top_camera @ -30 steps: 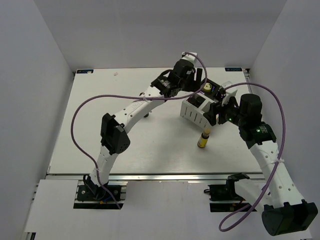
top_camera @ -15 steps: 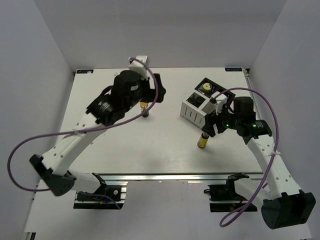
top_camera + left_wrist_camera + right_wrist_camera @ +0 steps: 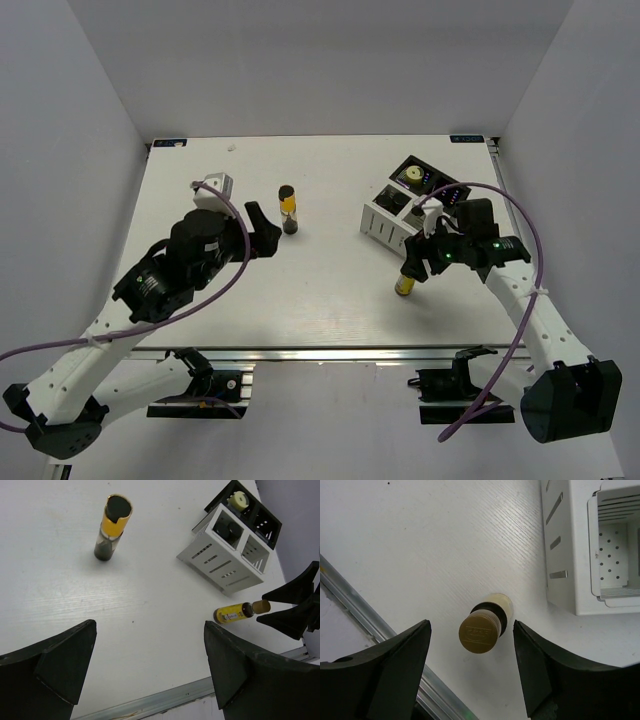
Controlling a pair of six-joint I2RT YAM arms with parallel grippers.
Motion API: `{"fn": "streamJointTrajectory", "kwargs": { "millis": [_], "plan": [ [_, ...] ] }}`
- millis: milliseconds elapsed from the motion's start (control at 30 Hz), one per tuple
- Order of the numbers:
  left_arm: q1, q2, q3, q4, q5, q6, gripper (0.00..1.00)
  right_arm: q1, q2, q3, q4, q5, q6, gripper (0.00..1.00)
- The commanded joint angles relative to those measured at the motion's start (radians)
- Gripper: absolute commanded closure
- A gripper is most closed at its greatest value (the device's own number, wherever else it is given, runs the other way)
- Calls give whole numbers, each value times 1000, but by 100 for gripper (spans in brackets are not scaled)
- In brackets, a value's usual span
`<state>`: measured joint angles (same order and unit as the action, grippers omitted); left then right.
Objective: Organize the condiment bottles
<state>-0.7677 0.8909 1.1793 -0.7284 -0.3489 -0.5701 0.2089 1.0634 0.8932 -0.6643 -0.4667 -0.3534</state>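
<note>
The slim yellow bottle with a black cap [image 3: 288,212] stands upright left of centre, also in the left wrist view [image 3: 112,527]. My left gripper [image 3: 262,228] is open and empty just left of it [image 3: 150,630]. The amber-yellow bottle [image 3: 406,277] stands upright in front of the white rack; its gold cap shows in the right wrist view [image 3: 480,632]. My right gripper [image 3: 420,258] is open above it, fingers on either side, not touching [image 3: 471,627]. The dark-brown bottle [image 3: 227,529] sits in a rack compartment. The cream jar [image 3: 411,174] sits in the black box.
The white slatted rack [image 3: 385,225] stands at the back right, with an empty compartment in the right wrist view [image 3: 615,555]. The black box [image 3: 440,185] touches it from behind. The table's metal front rail [image 3: 150,702] runs along the near edge.
My left arm has swung from over the rack, past the yellow bottle, back to the left front. My right gripper has moved forward and down over the amber bottle.
</note>
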Motion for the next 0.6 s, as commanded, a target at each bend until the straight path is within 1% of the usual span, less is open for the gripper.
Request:
{"fn": "streamJointTrajectory", "kwargs": {
  "millis": [0,133,300,500,567],
  "plan": [
    [-1,-46,-36,-60,-44,-74,3,0,-5,-8,2,-16,-19,28],
    [-2,-56,-44,-104,-59,-83,3,4,-13,-45,17,-6,-21,32],
    [-1,-63,-81,-100,-53,-91,2,9,-25,-82,54,33,-19,37],
    [-1,-59,-96,-108,-73,-97,2,14,-42,-128,100,51,-22,46],
    [-2,-66,-104,-111,-85,-103,2,14,-43,-137,112,51,-18,51]
  ]
}}
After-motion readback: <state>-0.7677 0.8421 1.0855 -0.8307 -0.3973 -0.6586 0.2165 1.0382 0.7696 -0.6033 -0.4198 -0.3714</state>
